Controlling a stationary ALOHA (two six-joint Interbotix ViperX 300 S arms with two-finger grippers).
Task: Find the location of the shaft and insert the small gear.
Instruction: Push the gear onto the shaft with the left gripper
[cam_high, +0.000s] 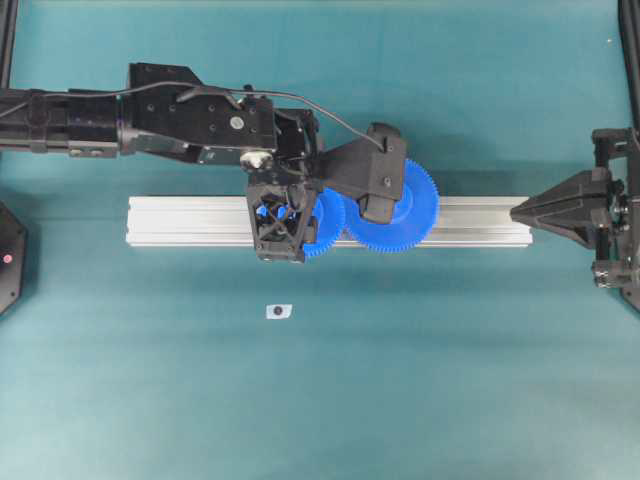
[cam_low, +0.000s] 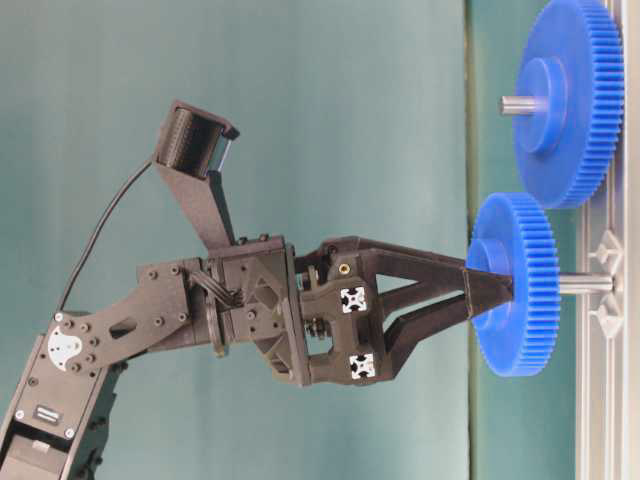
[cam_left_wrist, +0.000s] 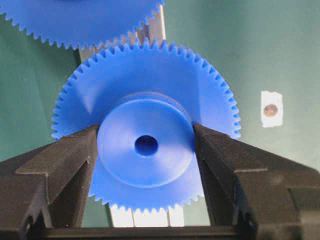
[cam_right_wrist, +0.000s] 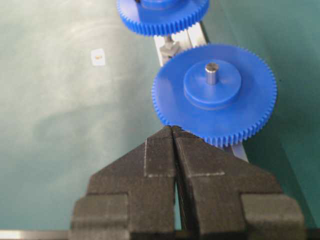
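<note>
My left gripper (cam_left_wrist: 145, 130) is shut on the small gear (cam_left_wrist: 125, 80), one black finger (cam_left_wrist: 75, 160) on each side of its raised hub. From table level, the small gear (cam_low: 522, 290) hangs in front of the rail with the thin silver shaft (cam_low: 586, 284) running from the rail into its back. No pin tip shows in the gear's centre hole. Seen from overhead, the left gripper (cam_high: 282, 222) covers most of the small gear (cam_high: 323, 232). My right gripper (cam_right_wrist: 172, 129) is shut and empty, just short of the large gear (cam_right_wrist: 240, 107).
The large blue gear (cam_high: 405, 212) with a grey centre pin (cam_right_wrist: 211, 72) sits on the aluminium rail (cam_high: 180, 220), its teeth next to the small gear's. A small white sticker (cam_high: 279, 311) with a dark dot lies on the teal mat in front of the rail.
</note>
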